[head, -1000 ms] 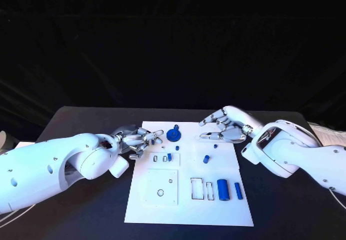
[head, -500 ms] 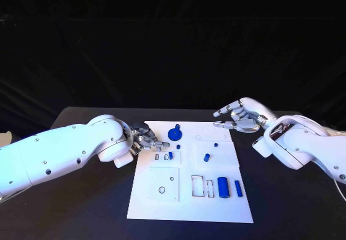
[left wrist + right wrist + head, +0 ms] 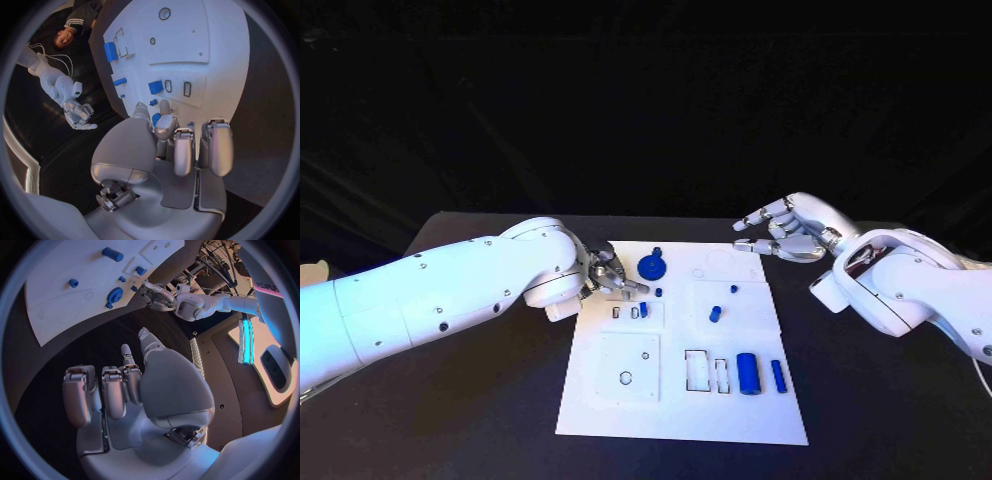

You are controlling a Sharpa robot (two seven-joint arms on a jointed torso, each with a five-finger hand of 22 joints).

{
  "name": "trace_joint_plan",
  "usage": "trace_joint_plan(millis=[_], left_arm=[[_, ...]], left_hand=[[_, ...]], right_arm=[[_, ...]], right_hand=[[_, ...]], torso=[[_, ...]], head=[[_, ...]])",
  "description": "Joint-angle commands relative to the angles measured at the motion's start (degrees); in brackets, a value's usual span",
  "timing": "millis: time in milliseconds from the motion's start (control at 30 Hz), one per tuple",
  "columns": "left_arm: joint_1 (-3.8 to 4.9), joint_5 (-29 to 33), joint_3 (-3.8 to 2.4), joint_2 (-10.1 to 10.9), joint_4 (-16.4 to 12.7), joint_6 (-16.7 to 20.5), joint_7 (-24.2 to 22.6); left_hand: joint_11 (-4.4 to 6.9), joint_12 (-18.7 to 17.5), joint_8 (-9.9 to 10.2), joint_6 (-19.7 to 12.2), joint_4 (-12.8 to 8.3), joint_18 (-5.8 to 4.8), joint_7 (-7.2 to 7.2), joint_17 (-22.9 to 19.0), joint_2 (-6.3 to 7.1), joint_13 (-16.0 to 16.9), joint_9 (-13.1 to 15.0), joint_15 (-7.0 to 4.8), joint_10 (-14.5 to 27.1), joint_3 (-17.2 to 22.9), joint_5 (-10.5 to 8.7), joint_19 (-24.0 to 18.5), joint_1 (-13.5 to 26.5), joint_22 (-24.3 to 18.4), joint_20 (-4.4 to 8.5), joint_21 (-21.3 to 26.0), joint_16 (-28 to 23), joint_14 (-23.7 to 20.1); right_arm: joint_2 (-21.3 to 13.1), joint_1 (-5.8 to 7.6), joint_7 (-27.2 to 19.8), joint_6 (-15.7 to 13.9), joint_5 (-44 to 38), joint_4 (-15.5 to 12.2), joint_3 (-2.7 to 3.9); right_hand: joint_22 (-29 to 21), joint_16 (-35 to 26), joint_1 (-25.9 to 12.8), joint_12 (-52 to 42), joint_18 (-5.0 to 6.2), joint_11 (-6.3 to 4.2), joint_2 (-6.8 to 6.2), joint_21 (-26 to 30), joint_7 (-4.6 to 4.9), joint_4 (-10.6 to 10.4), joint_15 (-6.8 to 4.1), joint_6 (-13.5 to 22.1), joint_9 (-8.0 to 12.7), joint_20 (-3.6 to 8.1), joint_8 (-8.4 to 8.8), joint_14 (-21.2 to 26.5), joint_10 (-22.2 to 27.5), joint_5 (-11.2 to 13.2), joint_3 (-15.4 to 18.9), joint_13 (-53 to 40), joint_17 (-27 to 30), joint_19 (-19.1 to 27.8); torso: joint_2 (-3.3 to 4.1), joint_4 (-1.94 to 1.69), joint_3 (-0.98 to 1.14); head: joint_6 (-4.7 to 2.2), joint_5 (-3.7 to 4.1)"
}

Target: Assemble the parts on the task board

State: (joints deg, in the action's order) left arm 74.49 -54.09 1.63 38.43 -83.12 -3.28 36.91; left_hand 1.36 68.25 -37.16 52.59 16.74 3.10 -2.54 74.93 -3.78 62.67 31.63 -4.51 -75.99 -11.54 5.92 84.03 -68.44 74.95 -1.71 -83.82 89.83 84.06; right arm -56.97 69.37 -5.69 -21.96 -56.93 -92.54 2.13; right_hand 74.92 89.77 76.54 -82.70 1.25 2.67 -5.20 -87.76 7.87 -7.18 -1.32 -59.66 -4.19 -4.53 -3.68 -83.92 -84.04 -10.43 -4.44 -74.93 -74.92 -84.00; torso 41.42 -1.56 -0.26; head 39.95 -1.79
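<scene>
A: Head view check. Where is the flat white rectangular task board [image 3: 678, 400] lying?

B: It is lying in the middle of the black table [image 3: 459, 420], long side running away from the robot. The small blue parts are sitting on it: a round blue disc with a short stub [image 3: 651, 267] near the far left corner, a small blue peg [image 3: 731, 292] and a short blue block [image 3: 713, 315] in the middle right area, and a thick blue cylinder [image 3: 747, 374] lying beside a slim blue bar [image 3: 777, 376] near the right edge, closer to the robot.

A: What is the silver left hand [image 3: 606, 277] doing?

B: It is hovering at the board's left edge, just beside the disc, with its fingers curled in toward the palm. In the left wrist view the left hand's fingertips [image 3: 164, 123] are hovering over the board near a small blue part [image 3: 155, 87]. Something small and blue is showing between the thumb and the fingers, but I cannot tell whether it is being held or is simply lying on the board underneath.

A: And the silver right hand [image 3: 782, 236]?

B: It is hanging over the table beyond the board's far right corner, apart from every part. In the right wrist view the right hand [image 3: 125, 385] is showing its fingers loosely bent and separated, with nothing in them.
</scene>
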Motion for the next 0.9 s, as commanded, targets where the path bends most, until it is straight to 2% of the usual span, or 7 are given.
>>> trace_joint_plan(millis=[33,400,900], left_arm=[[0.12,-2.45,0.02,-1.04,0.96,-4.57,1.54],[0.14,-2.74,0.42,-4.01,3.51,-6.81,1.76],[0.12,-2.76,0.57,-5.52,4.87,-8.19,1.77]], left_hand=[[0.1,0.26,-0.34,-0.53,-0.05,-1.01,-0.06,15.07,0.14,0.11,0.16,-0.45,-0.45,-0.32,-0.19,2.74,0.63,4.51,0.46,-0.39,0.17,5.94],[0.23,0.86,-0.9,-0.55,-0.02,-1.17,0.1,15.07,0.0,0.72,0.93,-0.53,-0.83,-1.1,-0.25,3.01,1.52,5.35,0.52,-0.84,0.17,5.94],[0.36,1.29,-1.37,-0.41,-0.22,-1.32,0.27,15.07,-0.24,1.16,1.5,-0.62,-1.13,-1.31,-0.19,3.26,1.42,6.15,0.58,-1.28,0.17,5.94]], right_arm=[[0.12,0.01,0.33,0.85,0.02,0.2,0.02],[0.46,0.01,0.63,1.24,-0.1,0.75,0.01],[0.93,0.0,0.75,1.69,-0.12,1.2,-0.03]], right_hand=[[9.9,0.23,0.3,0.33,0.0,0.26,0.24,0.31,-0.05,0.18,0.21,-0.19,-0.05,-0.47,-0.19,-6.08,-2.93,-0.38,0.17,-11.71,-15.08,-3.16],[9.56,0.23,0.28,0.56,0.08,0.25,0.25,0.49,-0.06,0.17,0.19,-0.2,-0.04,-0.45,-0.17,-6.08,-2.84,-0.87,0.33,-11.6,-15.08,-2.98],[9.27,0.22,0.23,0.65,0.15,0.24,0.28,0.64,-0.07,0.14,0.17,-0.21,-0.04,-0.44,-0.16,-6.07,-2.81,-1.18,0.45,-11.56,-15.06,-2.83]], torso=[[0.09,-0.02,-0.07],[0.08,-0.04,-0.12],[0.06,-0.09,-0.11]], head=[[-0.01,-0.05],[0.39,-0.01],[0.67,0.0]])
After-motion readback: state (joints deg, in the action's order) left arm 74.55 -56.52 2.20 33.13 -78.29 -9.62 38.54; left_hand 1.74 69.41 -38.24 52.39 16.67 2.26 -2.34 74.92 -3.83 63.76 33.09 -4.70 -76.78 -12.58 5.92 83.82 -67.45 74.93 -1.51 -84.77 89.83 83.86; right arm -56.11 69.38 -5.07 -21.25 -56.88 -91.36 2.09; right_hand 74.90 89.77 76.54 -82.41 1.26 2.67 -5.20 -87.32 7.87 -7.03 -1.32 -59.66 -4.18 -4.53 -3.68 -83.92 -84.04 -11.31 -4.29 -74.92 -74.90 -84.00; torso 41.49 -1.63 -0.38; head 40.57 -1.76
